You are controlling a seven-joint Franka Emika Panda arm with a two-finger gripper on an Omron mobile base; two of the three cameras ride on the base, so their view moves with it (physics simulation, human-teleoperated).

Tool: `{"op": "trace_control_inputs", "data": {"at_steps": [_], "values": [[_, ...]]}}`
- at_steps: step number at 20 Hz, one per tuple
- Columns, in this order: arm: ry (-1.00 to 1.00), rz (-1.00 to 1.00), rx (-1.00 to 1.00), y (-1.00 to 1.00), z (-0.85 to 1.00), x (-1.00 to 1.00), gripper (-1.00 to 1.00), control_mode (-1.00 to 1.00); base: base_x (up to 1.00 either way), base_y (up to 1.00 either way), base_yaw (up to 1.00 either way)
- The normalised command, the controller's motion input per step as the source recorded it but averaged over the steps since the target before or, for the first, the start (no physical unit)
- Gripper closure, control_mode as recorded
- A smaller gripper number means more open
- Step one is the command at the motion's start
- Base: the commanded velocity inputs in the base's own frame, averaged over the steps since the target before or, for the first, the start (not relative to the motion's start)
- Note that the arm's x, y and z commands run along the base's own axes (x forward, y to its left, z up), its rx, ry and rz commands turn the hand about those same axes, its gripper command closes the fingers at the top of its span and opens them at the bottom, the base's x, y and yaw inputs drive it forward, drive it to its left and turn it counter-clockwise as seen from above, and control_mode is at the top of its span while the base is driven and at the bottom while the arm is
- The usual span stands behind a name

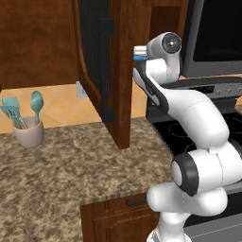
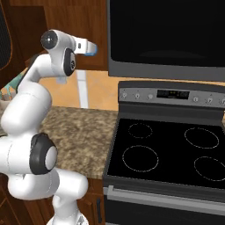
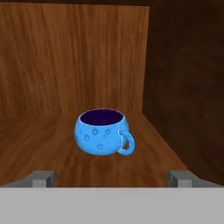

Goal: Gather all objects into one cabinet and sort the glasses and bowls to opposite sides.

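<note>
My two-finger gripper [image 3: 112,178] hangs wide open, holding nothing; the bright blue dimpled handled mug [image 3: 103,131] stands upright on the reddish-brown wooden cabinet [image 3: 39,131] shelf ahead, near its right wall — grey-white mugs and bowl unaccounted for, I reckon.

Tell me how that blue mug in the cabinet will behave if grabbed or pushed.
The blue mug looks rigid, probably holding shape when squeezed. Its rounded, glossy-looking sides may slip between the fingertips. Squat and wide, standing upright on the wooden shelf, it would likely slide rather than tip.

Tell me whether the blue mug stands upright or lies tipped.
Upright: in the hand view the blue mug sits on the cabinet shelf, dark mouth facing up, handle to one side.
</note>
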Motion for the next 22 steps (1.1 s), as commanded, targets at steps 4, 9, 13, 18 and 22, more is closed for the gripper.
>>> {"op": "trace_control_inputs", "data": {"at_steps": [4,9,13,18,22], "values": [[0.0,0.0,0.0,-0.03,0.0,0.28,-1.0,-1.0,0.0,0.0,0.0],[0.0,0.0,0.0,-0.04,-0.02,0.32,-1.0,-1.0,0.0,0.0,0.0],[0.0,0.0,0.0,-0.05,-0.06,0.26,-1.0,-1.0,0.0,0.0,0.0],[0.0,0.0,0.0,0.0,-0.04,0.25,-1.0,-1.0,0.0,0.0,0.0],[0.0,0.0,0.0,0.0,-0.02,0.2,-1.0,-1.0,0.0,0.0,0.0]]}}
